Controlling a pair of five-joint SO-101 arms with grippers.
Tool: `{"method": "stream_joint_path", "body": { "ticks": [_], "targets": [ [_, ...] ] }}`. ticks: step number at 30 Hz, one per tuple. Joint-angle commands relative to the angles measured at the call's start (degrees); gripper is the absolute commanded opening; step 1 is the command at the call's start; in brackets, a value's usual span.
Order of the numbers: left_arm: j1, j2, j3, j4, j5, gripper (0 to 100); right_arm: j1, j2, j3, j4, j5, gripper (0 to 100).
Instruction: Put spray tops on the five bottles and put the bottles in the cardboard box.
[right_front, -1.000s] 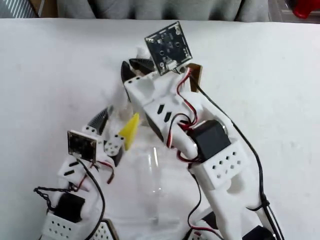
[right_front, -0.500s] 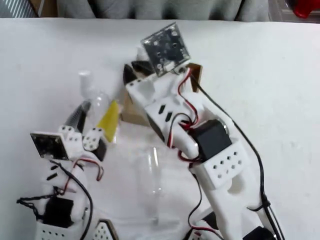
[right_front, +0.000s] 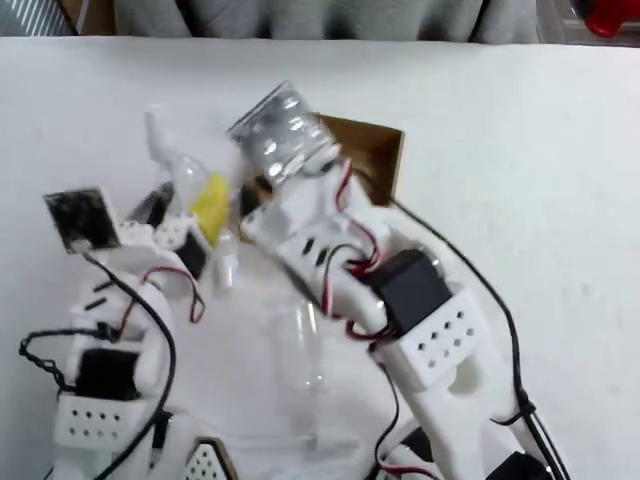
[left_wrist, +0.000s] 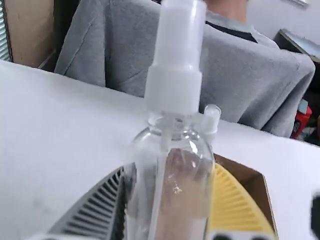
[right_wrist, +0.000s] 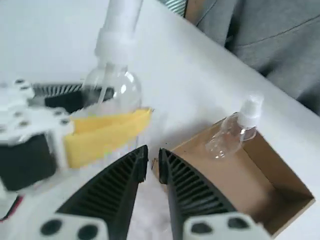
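Robotics lab: white worktable (right_front: 560, 120)

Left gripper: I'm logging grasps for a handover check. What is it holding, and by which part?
The left gripper holds a clear bottle with its spray top on, clamped around the body, below the shoulder.

We read no text, number, label or sign in any view. The clear bottle (left_wrist: 170, 190) carries no legible print. The walls of the cardboard box (right_wrist: 265, 185) are plain brown board. Above the box, the camera board (right_front: 275, 135) is too blurred for any marking to be read.
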Motion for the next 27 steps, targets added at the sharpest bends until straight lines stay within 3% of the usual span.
{"method": "stream_joint_path", "body": {
  "ticks": [1,6,10,20,27],
  "targets": [
    [-1.8,2.77,-7.65,0.53,5.63,2,-4.18,-1.89,-1.93,3.56,0.53,1.5],
    [-1.8,3.38,-11.52,2.81,8.09,2,-8.31,-2.07,3.96,3.74,3.08,1.5],
    [-1.71,3.3,-13.27,4.4,8.18,2,-10.24,-2.07,12.84,-5.85,10.2,1.5],
    [-1.8,3.21,-13.19,4.22,8.09,2,-14.73,-2.07,27.69,-31.6,8.44,1.5],
    [-5.93,2.51,-12.92,4.66,8.0,2,-12.18,-2.15,31.03,-39.78,8.88,1.5]
  ]
}}
